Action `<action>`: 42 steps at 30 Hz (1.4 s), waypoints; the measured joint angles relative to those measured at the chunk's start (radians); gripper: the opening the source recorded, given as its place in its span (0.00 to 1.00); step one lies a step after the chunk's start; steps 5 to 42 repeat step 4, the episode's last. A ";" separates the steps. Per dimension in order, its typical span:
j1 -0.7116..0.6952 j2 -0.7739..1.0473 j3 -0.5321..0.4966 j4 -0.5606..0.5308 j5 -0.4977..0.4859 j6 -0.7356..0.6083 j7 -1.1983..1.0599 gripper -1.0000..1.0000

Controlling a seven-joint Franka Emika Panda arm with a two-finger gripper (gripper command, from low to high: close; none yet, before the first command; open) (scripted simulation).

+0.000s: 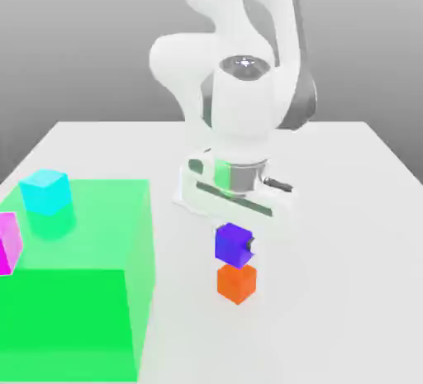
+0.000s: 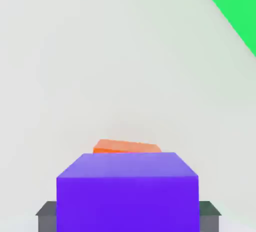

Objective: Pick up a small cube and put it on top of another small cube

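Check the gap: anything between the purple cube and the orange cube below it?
Nothing. In the exterior view the purple cube, held by the gripper, sits just above the orange cube, no object between.

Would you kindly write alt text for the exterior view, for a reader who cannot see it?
A white robot arm's pincer holds a purple cube directly above an orange cube on a white table. Toward the exterior view's left lies a translucent green block with a cyan cube and a magenta cube at it.

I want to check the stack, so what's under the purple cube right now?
The orange cube sits directly under the purple cube, which the claw grips. Their meeting faces are covered, so contact can't be confirmed.
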 joint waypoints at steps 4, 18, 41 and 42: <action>-0.009 0.063 -0.001 0.000 -0.034 0.062 0.023 1.00; -0.009 0.063 -0.001 0.000 -0.034 0.062 0.023 1.00; -0.009 0.063 -0.001 0.000 -0.034 0.062 0.023 1.00; -0.009 0.063 -0.001 0.000 -0.034 0.062 0.023 1.00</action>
